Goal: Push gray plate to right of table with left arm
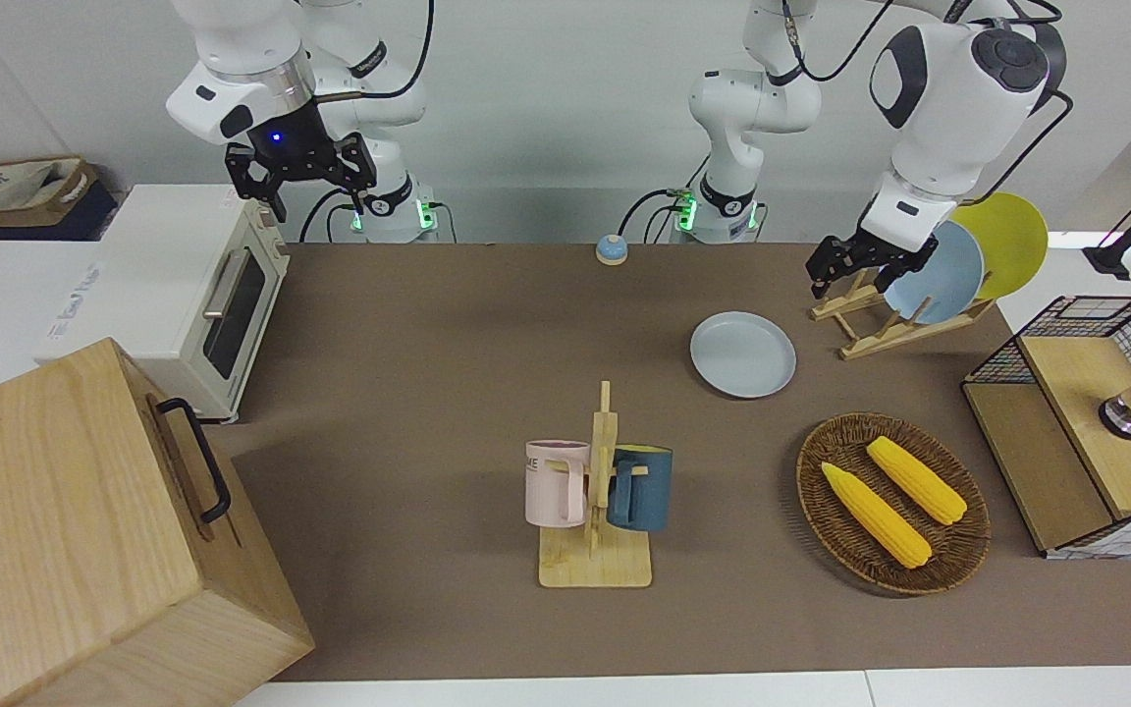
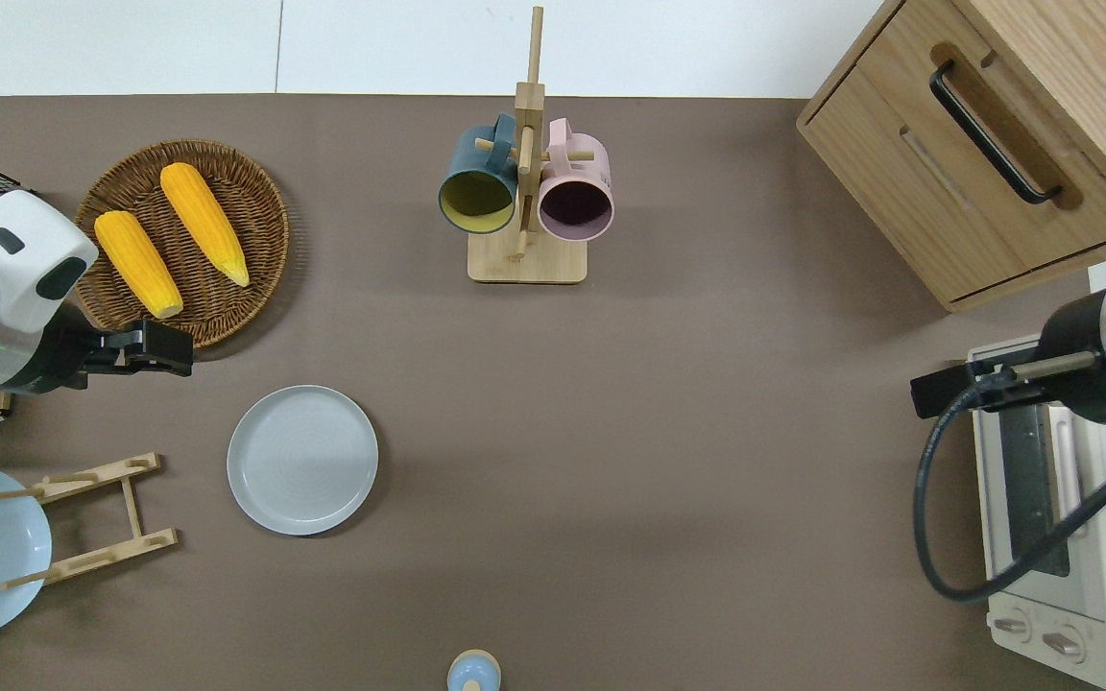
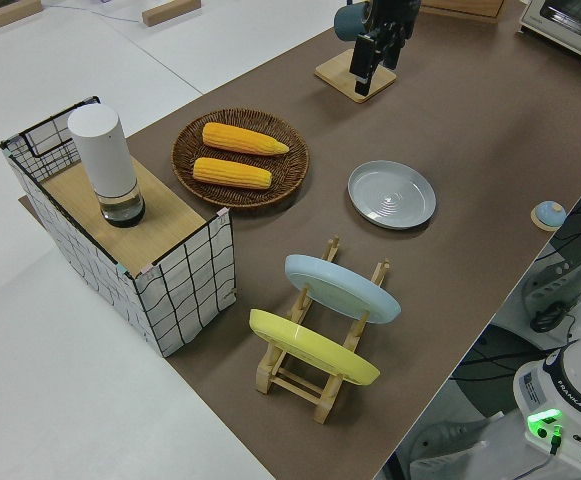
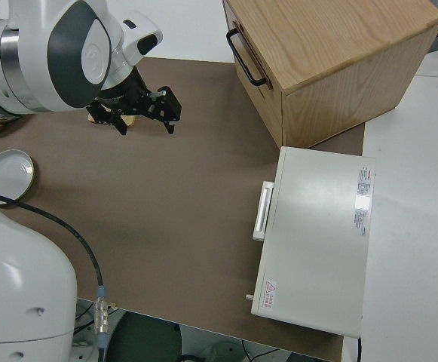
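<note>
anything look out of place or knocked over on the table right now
Nothing is spilled, tipped or damaged. The one thing apart from its set is the gray plate, lying flat on the table beside the wooden plate rack, where the light-blue plate and yellow plate stand on edge. Both mugs hang on their rack.

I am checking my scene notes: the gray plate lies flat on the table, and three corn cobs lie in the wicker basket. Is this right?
Not quite: the wicker basket holds two corn cobs, not three, as the overhead view shows. The gray plate does lie flat on the table.
</note>
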You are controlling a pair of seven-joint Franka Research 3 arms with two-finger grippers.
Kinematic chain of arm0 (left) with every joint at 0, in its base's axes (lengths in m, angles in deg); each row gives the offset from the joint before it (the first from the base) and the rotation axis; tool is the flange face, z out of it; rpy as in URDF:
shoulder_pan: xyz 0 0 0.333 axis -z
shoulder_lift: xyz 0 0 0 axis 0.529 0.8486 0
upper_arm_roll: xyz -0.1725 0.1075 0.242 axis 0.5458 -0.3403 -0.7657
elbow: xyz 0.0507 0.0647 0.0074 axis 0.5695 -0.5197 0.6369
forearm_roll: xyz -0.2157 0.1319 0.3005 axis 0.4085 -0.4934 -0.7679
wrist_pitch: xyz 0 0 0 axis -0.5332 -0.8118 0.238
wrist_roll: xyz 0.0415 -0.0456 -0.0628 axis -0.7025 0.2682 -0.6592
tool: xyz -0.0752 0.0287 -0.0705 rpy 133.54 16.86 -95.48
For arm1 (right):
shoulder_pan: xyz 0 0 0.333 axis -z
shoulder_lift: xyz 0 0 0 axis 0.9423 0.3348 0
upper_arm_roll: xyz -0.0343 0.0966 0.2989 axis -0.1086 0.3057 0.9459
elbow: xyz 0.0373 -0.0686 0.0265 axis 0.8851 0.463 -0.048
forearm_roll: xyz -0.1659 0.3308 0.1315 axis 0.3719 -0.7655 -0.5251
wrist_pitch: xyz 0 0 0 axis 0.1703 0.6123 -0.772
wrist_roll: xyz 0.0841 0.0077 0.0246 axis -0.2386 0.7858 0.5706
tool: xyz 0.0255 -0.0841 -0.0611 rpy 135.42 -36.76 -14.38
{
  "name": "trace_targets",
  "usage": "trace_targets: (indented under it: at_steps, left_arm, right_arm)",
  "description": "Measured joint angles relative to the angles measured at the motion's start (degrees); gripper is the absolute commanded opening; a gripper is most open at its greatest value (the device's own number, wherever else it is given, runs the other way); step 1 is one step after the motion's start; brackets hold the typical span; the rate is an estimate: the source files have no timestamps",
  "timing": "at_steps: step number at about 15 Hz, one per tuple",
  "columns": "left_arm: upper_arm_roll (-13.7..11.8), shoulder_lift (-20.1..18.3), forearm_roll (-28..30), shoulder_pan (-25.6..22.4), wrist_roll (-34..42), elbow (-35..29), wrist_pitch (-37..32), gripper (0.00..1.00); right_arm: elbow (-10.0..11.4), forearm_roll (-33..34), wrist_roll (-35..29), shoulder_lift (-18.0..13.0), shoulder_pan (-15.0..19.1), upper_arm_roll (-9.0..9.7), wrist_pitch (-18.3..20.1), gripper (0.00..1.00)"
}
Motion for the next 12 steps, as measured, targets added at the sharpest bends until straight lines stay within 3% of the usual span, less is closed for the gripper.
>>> trace_targets:
  at_steps: [12]
  left_arm:
    - [-1.20,-0.02,-0.01,-1.12,0.11,0.81,-0.38,1.00]
  right_arm:
    - [0.00,0.00,0.00,0.00,0.00,0.00,0.00,0.983]
